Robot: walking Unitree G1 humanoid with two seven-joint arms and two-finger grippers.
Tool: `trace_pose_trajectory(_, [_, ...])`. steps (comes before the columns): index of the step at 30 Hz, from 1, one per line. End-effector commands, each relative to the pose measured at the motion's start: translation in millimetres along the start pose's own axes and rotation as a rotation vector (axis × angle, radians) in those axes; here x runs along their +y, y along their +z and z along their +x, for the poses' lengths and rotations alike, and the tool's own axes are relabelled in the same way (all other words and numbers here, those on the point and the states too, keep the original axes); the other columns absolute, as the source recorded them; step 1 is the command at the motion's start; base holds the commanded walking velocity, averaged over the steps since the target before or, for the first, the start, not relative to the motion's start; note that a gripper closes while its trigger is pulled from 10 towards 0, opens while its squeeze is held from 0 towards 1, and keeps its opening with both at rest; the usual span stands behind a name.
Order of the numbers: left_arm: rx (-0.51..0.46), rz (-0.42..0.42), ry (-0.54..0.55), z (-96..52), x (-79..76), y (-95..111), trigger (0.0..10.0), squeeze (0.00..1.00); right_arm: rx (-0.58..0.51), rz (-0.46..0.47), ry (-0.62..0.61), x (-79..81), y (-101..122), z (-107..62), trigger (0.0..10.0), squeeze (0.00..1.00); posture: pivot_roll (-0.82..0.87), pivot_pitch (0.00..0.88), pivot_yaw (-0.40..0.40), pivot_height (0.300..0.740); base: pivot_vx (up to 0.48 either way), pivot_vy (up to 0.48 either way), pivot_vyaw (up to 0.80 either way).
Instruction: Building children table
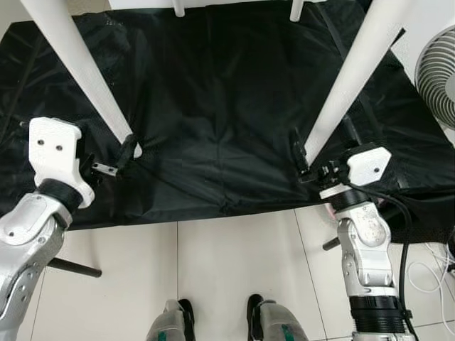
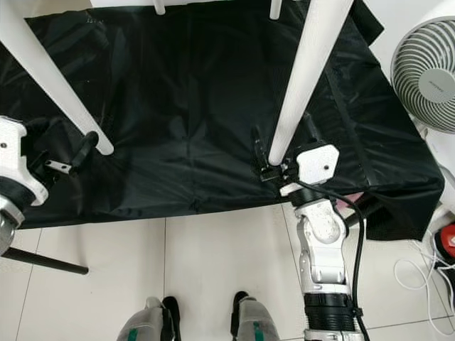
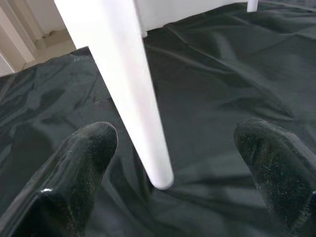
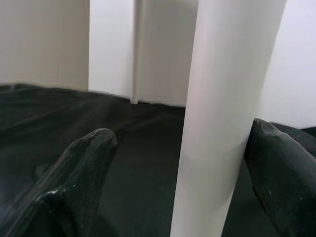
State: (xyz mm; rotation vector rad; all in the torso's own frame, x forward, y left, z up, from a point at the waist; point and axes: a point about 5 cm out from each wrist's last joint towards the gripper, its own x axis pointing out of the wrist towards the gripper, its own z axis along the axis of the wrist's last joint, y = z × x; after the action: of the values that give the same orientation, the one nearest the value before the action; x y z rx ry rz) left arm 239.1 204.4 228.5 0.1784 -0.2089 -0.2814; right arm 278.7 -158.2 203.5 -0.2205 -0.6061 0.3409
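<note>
Two white table legs stand on a black sheet (image 1: 213, 128) near its front edge. The left gripper (image 3: 168, 163) sits at the foot of the left leg (image 1: 85, 71), fingers apart — not touching it. The right gripper (image 4: 187, 163), fingers spread, straddles the right leg (image 1: 348, 78) — one finger (image 4: 281, 173) touches it.

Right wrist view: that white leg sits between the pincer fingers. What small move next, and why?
Probably draw the right pincer back from the right table leg. The leg stands between its fingers, against one finger, with a gap to the other, so it looks open. The left pincer is also open, its leg between the fingers, on the black sheet.
</note>
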Motion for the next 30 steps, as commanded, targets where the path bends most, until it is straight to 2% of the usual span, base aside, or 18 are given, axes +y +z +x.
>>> trace_pose_trajectory(1, [-0.005,-0.016,-0.014,-5.6,-1.6,-4.0,10.0,0.0,0.058,0.027,0.014,7.1,-12.3,-7.8,10.0,0.0,0.04,0.223,0.017,0.74,0.0,0.0,0.0])
trace_pose_trajectory(4, [-0.013,-0.037,-0.018,-9.0,-6.1,-9.8,10.0,0.0,0.064,0.028,-0.029,5.1,-13.4,-9.5,10.0,0.0,0.04,0.218,0.023,0.74,0.0,0.0,0.0])
trace_pose_trajectory(5, [-0.017,-0.065,-0.022,-10.3,-8.1,-11.6,10.0,0.0,0.072,0.07,-0.069,4.4,-13.8,-10.4,10.0,0.0,0.03,0.216,0.029,0.74,0.0,0.0,0.0])
trace_pose_trajectory(7, [-0.034,-0.101,-0.032,-12.7,-10.6,-12.3,10.0,0.0,0.075,0.083,-0.121,4.7,-12.3,-13.8,10.0,0.0,0.03,0.219,0.039,0.74,0.0,0.0,0.0])
trace_pose_trajectory(11, [-0.043,-0.111,-0.045,-14.7,-11.8,-12.5,10.0,0.0,0.077,0.084,-0.158,3.4,-11.7,-17.2,10.0,0.0,0.03,0.223,0.043,0.74,0.0,0.0,0.0])
trace_pose_trajectory(12, [-0.038,-0.102,-0.064,-18.0,-12.5,-15.9,10.0,0.0,0.089,0.073,-0.168,5.1,-12.1,-24.7,10.0,0.0,0.02,0.229,0.052,0.74,0.0,0.0,0.0])
trace_pose_trajectory(16, [0.013,-0.088,-0.072,-30.9,-10.7,-37.6,10.0,0.0,0.144,0.03,-0.105,19.2,-18.2,-50.2,10.0,0.0,0.02,0.233,0.059,0.74,0.0,0.0,0.0])
trace_pose_trajectory(23, [0.048,-0.095,0.004,-47.6,-7.0,-61.6,10.0,0.0,0.203,0.013,-0.027,27.2,-28.1,-67.0,10.0,0.0,0.01,0.226,0.069,0.74,0.0,0.0,0.0])
trace_pose_trajectory(24, [0.069,-0.069,0.049,-58.0,-9.4,-75.2,10.0,0.0,0.242,-0.002,0.044,30.9,-36.4,-78.0,10.0,0.0,0.0,0.211,0.072,0.74,0.0,0.0,0.0])
trace_pose_trajectory(25, [0.074,-0.055,0.054,-60.6,-10.7,-78.7,10.0,0.0,0.251,-0.01,0.064,31.6,-38.7,-81.3,10.0,0.0,0.0,0.211,0.072,0.74,0.0,0.0,0.0])
trace_pose_trajectory(27, [0.074,-0.055,0.054,-60.6,-10.7,-78.7,10.0,0.0,0.251,-0.01,0.064,31.6,-38.7,-81.3,10.0,0.0,0.0,0.211,0.072,0.74,0.0,0.0,0.0])
trace_pose_trajectory(30, [0.123,-0.071,0.053,-66.2,-12.8,-94.7,10.0,0.0,0.284,-0.012,0.132,36.0,-45.5,-88.9,10.0,0.0,-0.01,0.192,0.077,0.74,0.0,0.0,0.0])
